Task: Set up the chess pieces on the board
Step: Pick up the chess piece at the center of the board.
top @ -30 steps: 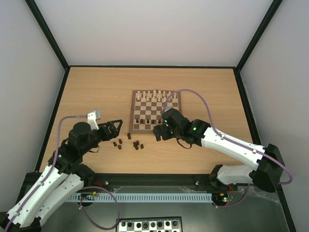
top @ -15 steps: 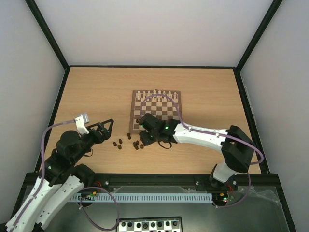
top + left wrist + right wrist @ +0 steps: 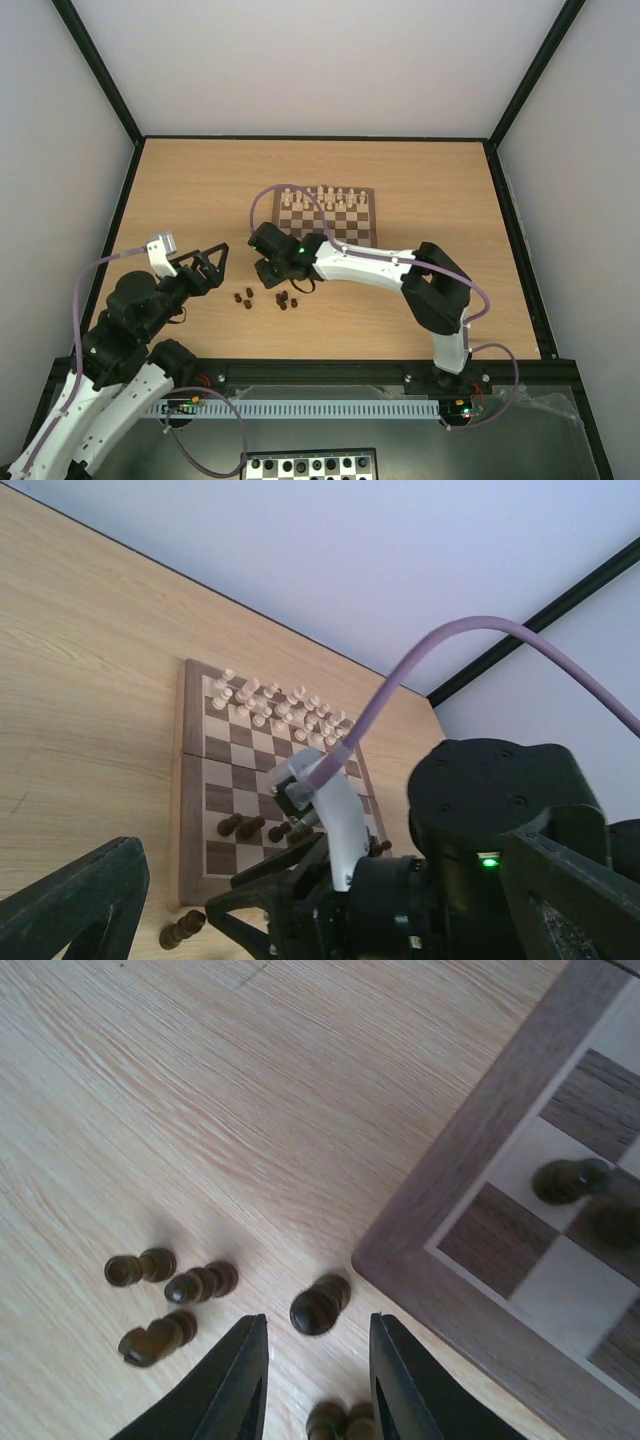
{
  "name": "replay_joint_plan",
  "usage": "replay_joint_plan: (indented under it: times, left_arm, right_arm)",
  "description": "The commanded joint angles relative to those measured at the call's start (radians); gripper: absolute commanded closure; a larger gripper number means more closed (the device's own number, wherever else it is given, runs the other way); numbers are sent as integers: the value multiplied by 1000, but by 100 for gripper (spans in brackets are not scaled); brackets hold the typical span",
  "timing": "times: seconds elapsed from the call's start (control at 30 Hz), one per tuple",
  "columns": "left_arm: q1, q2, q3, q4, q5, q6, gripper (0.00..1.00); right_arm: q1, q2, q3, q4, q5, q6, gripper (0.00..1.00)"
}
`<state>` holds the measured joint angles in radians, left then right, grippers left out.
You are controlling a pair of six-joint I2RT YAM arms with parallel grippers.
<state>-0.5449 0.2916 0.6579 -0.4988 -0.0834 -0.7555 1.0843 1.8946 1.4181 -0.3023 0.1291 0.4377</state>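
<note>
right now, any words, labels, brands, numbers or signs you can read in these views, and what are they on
None can be read.
The board: no letters or numbers on its border in any view.
The right arm: only a green light, no brand mark to be seen.
The rail at the near edge: small coloured specks beside it, too small to read.

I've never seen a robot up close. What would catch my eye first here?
Probably the white right arm, stretched far to the left across the table, its jaws mostly closed over a few dark chess pieces scattered by the near left corner of the chessboard. On the board's far side, cream pieces stand in two neat rows. The left arm hangs back at the left, jaws open.
</note>
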Motion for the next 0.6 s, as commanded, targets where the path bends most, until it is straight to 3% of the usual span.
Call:
replay_joint_plan:
  times: [0.0, 0.57]
  left_arm:
    - [-3, 4, 18, -18, -3, 22, 0]
    - [-4, 30, 10, 6, -26, 45, 1]
  right_arm:
    - [11, 73, 80, -78, -7, -17, 72]
    - [11, 166, 160, -148, 31, -24, 77]
